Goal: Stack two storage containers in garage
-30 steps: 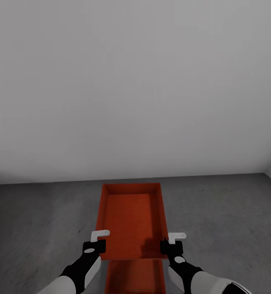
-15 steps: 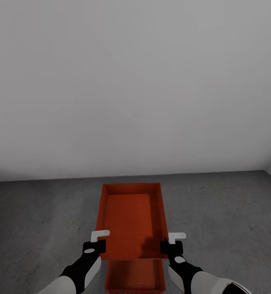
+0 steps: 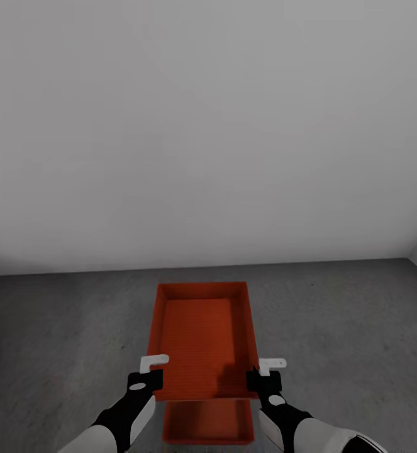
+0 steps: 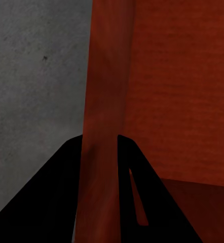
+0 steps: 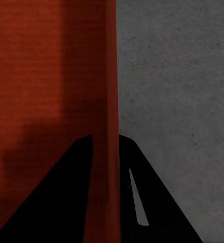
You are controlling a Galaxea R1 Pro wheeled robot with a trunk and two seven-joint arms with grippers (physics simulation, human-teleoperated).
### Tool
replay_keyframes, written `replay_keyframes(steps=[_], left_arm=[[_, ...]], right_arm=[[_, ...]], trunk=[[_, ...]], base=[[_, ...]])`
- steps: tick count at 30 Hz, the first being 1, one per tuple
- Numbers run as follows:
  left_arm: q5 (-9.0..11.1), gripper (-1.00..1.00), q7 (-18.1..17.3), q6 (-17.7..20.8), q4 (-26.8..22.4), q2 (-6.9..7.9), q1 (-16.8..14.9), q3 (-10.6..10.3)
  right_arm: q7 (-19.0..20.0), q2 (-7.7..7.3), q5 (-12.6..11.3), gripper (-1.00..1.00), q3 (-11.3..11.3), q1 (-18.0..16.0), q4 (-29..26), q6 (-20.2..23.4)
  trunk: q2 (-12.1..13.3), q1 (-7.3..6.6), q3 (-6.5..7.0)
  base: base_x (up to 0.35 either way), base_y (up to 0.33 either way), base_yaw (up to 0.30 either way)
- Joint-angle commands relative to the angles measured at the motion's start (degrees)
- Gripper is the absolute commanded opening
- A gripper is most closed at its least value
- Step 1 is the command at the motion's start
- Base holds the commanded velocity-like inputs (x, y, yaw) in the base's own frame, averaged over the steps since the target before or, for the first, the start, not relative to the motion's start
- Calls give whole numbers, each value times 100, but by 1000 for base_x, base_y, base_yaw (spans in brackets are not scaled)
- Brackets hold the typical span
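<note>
While the left gripper (image 3: 146, 375) pinches the left wall of the upper storage container (image 3: 202, 340), its fingers (image 4: 66, 192) closed on either side of that thin orange-red wall, the right gripper (image 3: 264, 375) clamps the right wall likewise. Below the held bin, the second storage container (image 3: 209, 423) sits on the grey floor (image 3: 57, 340), before a plain white wall (image 3: 208, 126).
</note>
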Motion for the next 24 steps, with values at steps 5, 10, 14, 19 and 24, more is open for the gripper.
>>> replay_keyframes(steps=[5,10,14,19,24], left_arm=[[-2,-100,51,-212,-49,25,-4,-50],[-5,-100,54,-214,-57,25,-4,-50],[-9,-100,57,-214,-63,25,-4,-50],[-12,-100,58,-217,-95,25,-4,-55],[-9,-100,64,-215,-106,20,-4,-52]], right_arm=[[7,-29,-24,-100,-356,0,0,9],[7,-30,-25,-100,-356,0,0,8],[7,-27,-24,-100,-356,0,0,8],[4,-30,-25,-100,-356,0,0,6],[-1,-31,-25,-100,-360,0,0,9]], trunk=[[-5,0,-53],[-5,0,-99],[-5,0,-136],[-5,0,-182],[-5,0,-205]], base=[[0,0,0],[0,0,0],[0,0,0],[0,0,0],[0,0,0]])
